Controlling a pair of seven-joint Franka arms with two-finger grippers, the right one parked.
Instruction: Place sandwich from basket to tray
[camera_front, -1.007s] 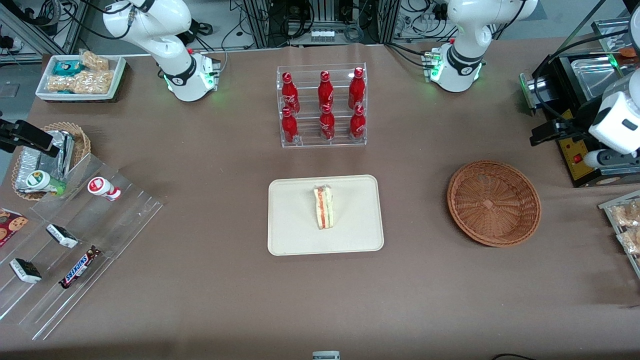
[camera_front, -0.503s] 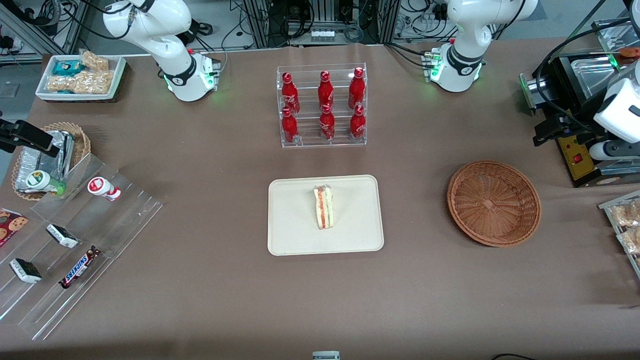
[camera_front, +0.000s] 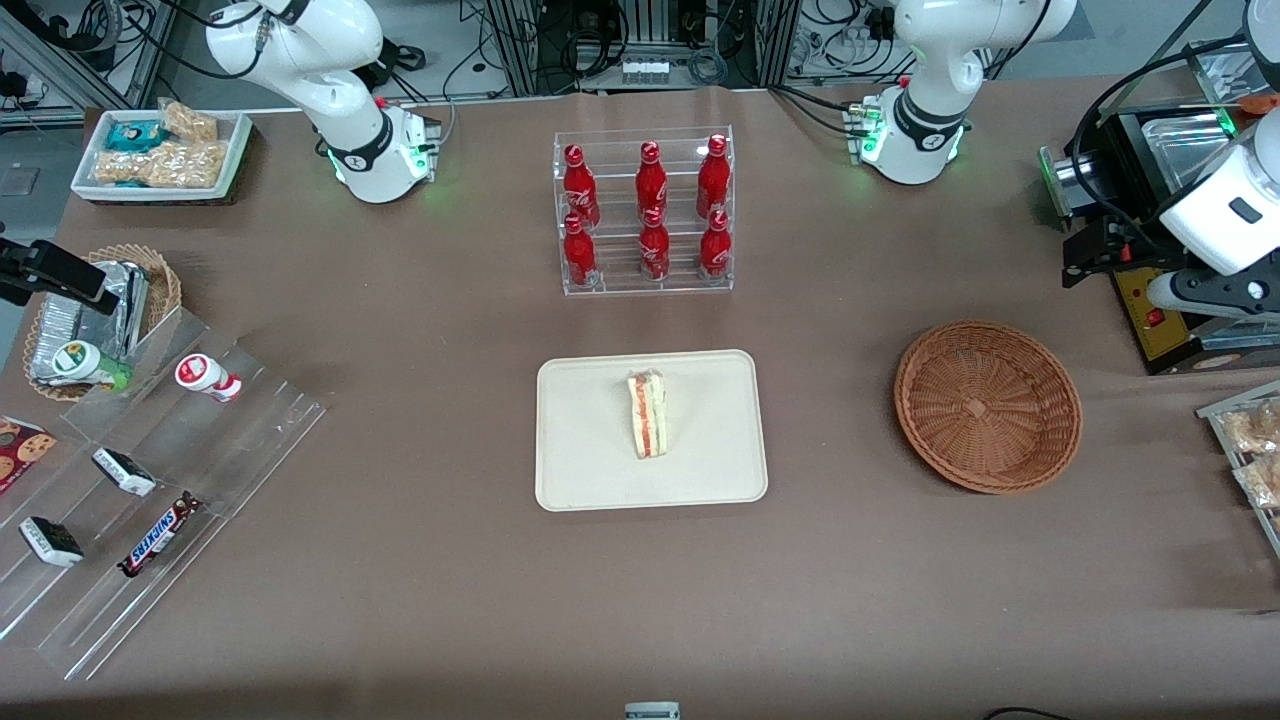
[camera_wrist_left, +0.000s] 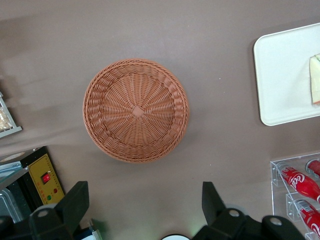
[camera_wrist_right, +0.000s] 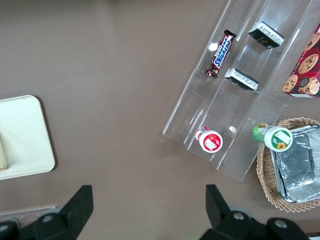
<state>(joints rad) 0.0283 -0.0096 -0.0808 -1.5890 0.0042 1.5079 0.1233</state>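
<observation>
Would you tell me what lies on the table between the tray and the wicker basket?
Nothing: the front view shows only bare brown tabletop between the tray and the empty basket. The open gripper hovers above the basket.

Sandwich (camera_front: 648, 414) on tray (camera_front: 590, 470); pincer (camera_wrist_left: 145, 210) above basket (camera_front: 987, 405)

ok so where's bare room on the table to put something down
Bare tablecloth lies between the tray and the basket, which holds nothing. The sandwich sits mid-tray, with bare tray around it. Crowded: the clear snack rack. The open pincer hovers above the basket.
</observation>
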